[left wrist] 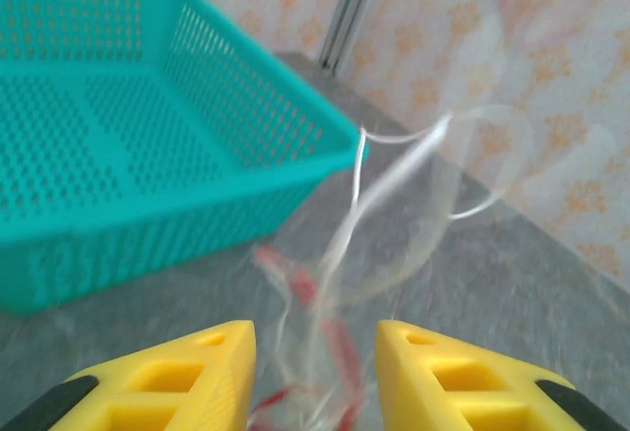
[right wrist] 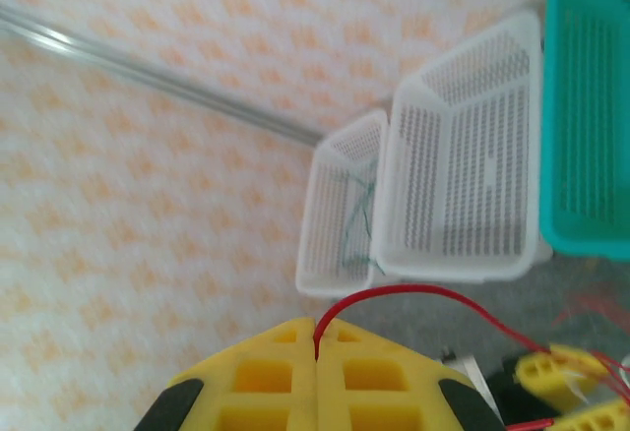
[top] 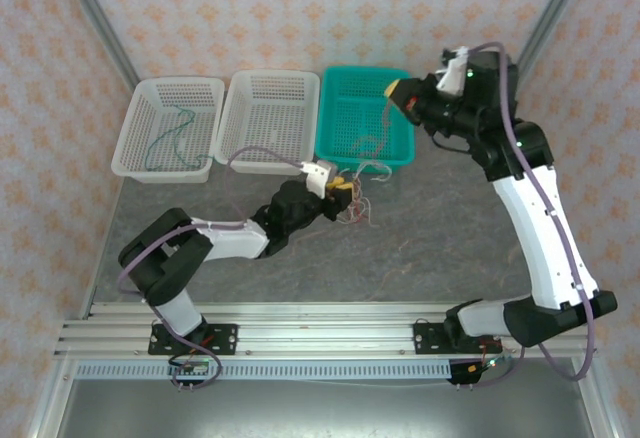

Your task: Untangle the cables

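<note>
The tangle of red and white cables hung over the table at frame centre, just below the teal basket. One red cable rose up-right to the right gripper, which was clenched on it. The left gripper was nearer, jaws apart astride the strands and clamping nothing, with open table below.
</note>
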